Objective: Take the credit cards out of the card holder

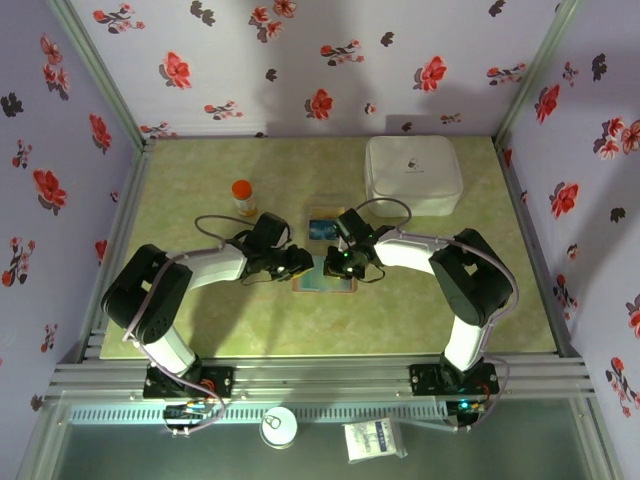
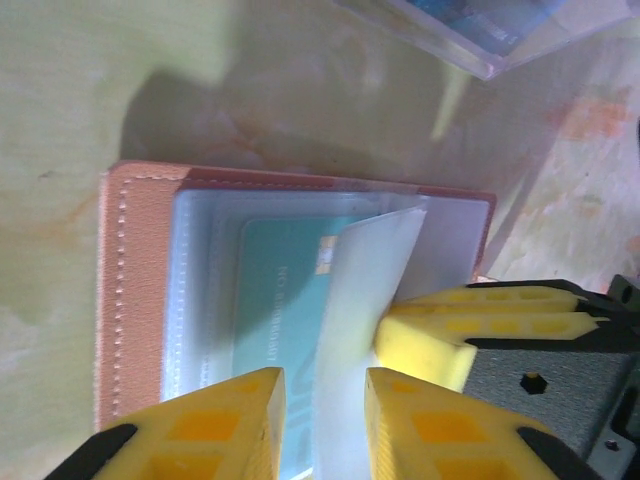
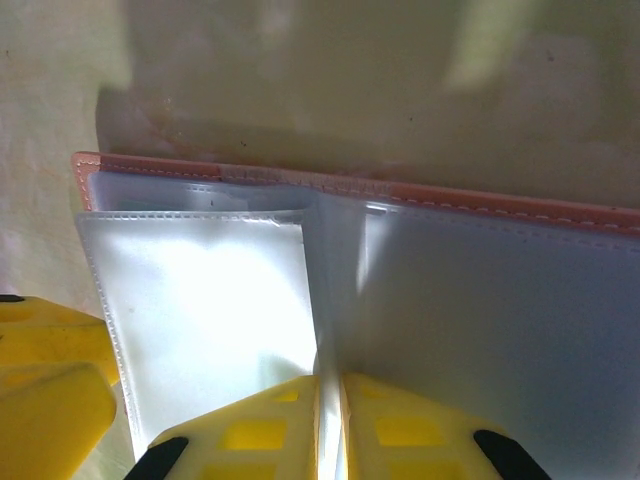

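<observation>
tan card holder (image 2: 135, 300) lying open | right end effector (image 3: 330, 385) clamps clear sleeve (image 3: 200, 300) edge | left end effector (image 2: 325, 385) apart

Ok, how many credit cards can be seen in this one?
2. One card lies in a clear plastic box just beyond the card holder; a teal card sits inside the holder. Others may be hidden in its sleeves.

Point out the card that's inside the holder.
The teal card under a clear sleeve in the holder; the other card lies in a clear plastic box beyond it.
</observation>
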You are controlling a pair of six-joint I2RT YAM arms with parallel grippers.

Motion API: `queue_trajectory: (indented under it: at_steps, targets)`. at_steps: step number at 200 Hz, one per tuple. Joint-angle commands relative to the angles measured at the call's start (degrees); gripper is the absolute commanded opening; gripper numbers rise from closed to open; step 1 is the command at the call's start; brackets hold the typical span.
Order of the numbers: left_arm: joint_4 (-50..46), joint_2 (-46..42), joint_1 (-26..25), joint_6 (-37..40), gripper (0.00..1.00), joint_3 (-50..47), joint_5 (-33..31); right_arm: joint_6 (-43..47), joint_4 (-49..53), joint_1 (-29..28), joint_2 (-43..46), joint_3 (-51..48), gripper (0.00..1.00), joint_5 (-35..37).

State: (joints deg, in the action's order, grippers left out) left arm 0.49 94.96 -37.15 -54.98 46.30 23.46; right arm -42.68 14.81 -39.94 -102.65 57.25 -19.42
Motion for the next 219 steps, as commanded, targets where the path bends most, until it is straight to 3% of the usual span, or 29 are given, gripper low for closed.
queue_trajectory:
  at_steps: [1, 44, 105, 187, 219]
  targets:
    - [1.95, 1.95, -0.81, -0.06, 0.25, 1.58, 1.37, -0.48, 1.52, 0.48, 0.82, -0.27, 0.14, -0.34]
    - [2.35, 2.1, -1.34, -0.32, 0.2, 2.61, 1.89, -0.39, 2.15, 0.49, 1.78, 0.05, 0.15, -0.17]
    - [0.59, 1.76, -2.05, 0.0, 0.17, 4.8, 1.89, 0.3, 5.06, 1.33, 9.05, 0.24, 0.25, 2.89]
    - [-3.72, 6.82, -5.36, 0.97, 0.17, 12.04, 1.46, 2.29, 7.1, 6.32, 19.23, -3.71, 0.25, 3.34]
    - [-5.0, 9.38, -6.75, 0.92, 0.23, 15.44, 1.58, 2.67, 7.12, 7.59, 21.27, -5.43, 0.26, 3.17]
